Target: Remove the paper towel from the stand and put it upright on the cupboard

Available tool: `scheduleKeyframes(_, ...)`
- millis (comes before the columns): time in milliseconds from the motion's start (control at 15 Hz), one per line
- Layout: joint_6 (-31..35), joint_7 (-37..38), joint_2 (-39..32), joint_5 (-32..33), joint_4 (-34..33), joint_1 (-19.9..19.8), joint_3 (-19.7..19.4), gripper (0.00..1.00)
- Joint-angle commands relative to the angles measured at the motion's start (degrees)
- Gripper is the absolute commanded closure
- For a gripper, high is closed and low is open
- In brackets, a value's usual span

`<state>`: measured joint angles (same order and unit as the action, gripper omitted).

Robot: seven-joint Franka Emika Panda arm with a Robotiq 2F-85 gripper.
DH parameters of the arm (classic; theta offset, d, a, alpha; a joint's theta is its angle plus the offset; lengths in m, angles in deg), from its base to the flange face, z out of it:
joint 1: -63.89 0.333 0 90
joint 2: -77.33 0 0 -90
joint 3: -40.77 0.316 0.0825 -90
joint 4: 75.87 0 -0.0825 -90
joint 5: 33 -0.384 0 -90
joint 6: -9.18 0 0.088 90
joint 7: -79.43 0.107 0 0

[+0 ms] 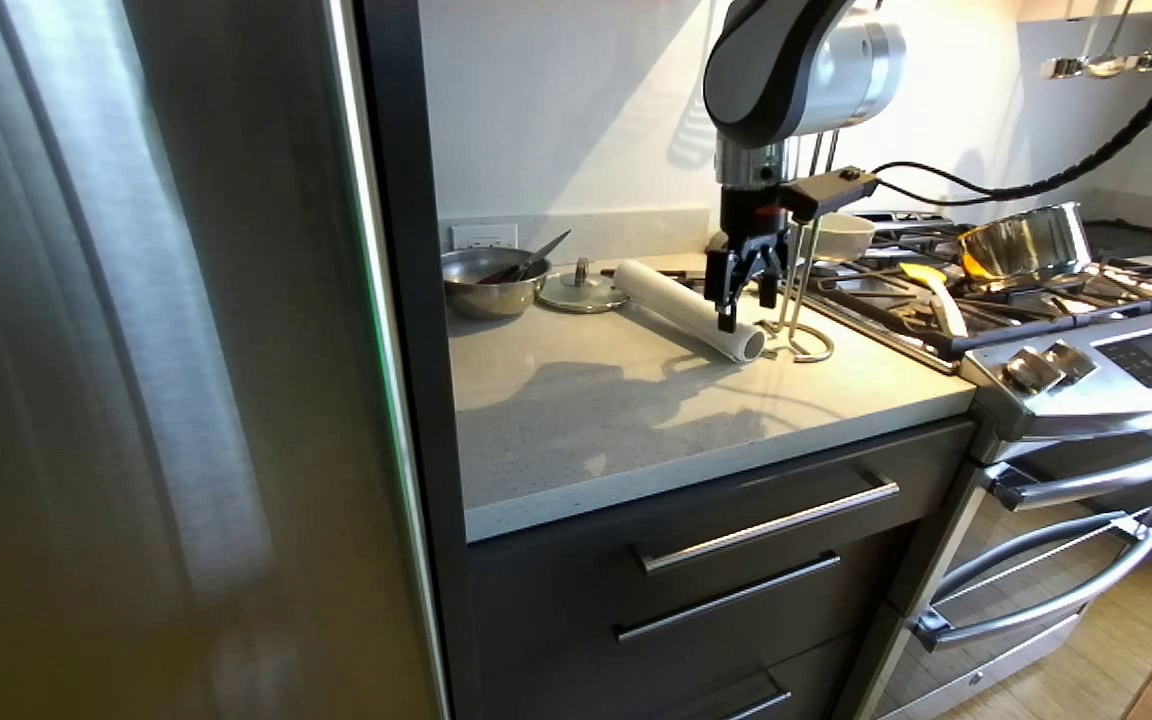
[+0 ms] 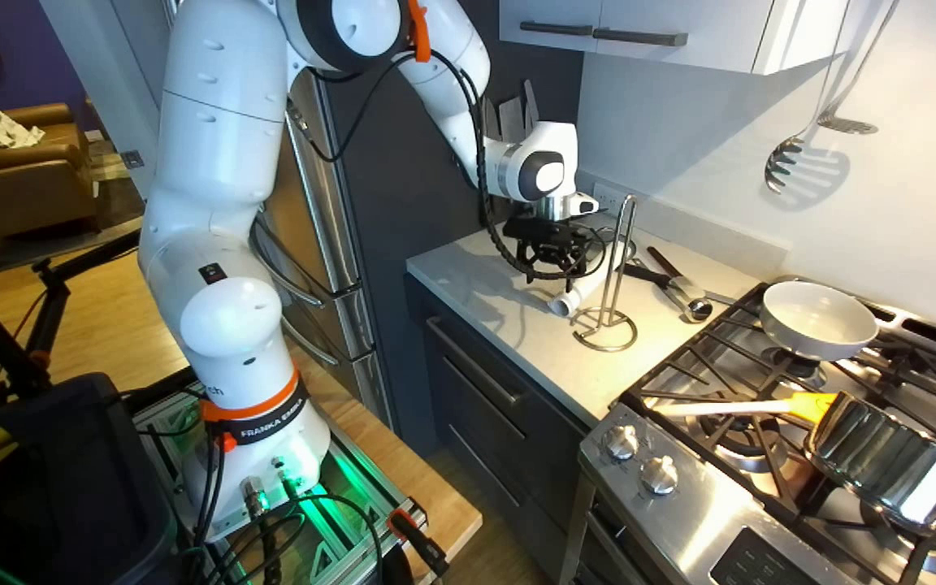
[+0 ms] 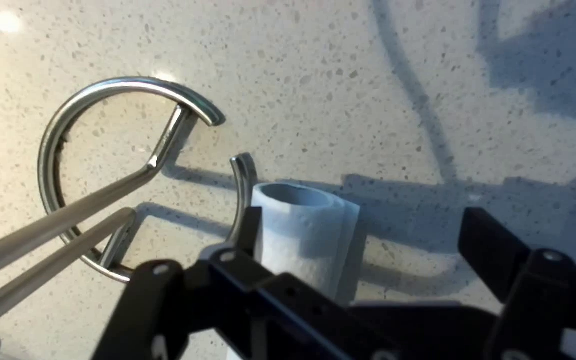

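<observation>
The paper towel (image 1: 676, 308) is a slim white roll lying on its side on the pale top of the cupboard (image 1: 576, 440). It also shows in an exterior view (image 2: 588, 286), with its open end toward the stand. The stand (image 2: 610, 348) stands upright with no roll on it; its ring base (image 3: 46, 155) is close beside the roll's end. My gripper (image 1: 748, 305) is open above the roll's near end. In the wrist view the fingers of my gripper (image 3: 363, 225) are wide apart, the roll nearer the left finger. The roll's far part is hidden there.
A steel pan (image 1: 496, 295) and a glass lid (image 1: 581, 290) lie behind the roll. Loose utensils (image 2: 671, 280) lie behind the stand. The stove (image 2: 622, 487) bears a white bowl (image 2: 817, 321), a pot (image 2: 890, 467) and a spatula (image 2: 728, 408). A tall fridge (image 1: 186, 400) borders the cupboard.
</observation>
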<state>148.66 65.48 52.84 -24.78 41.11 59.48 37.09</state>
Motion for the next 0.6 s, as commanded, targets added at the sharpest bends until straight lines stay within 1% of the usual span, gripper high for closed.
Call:
scheduleKeyframes(0, 1.48, 1.31, -2.08, 3.11, -0.5, 0.26, -0.95, 0.0)
scheduleKeyframes(267, 4.29, 2.97, -3.65, 4.51, -0.5, 0.38, -1.56, 0.0)
scheduleKeyframes(533, 8.39, 5.44, -5.17, 4.24, -0.73, 0.69, -2.12, 0.0)
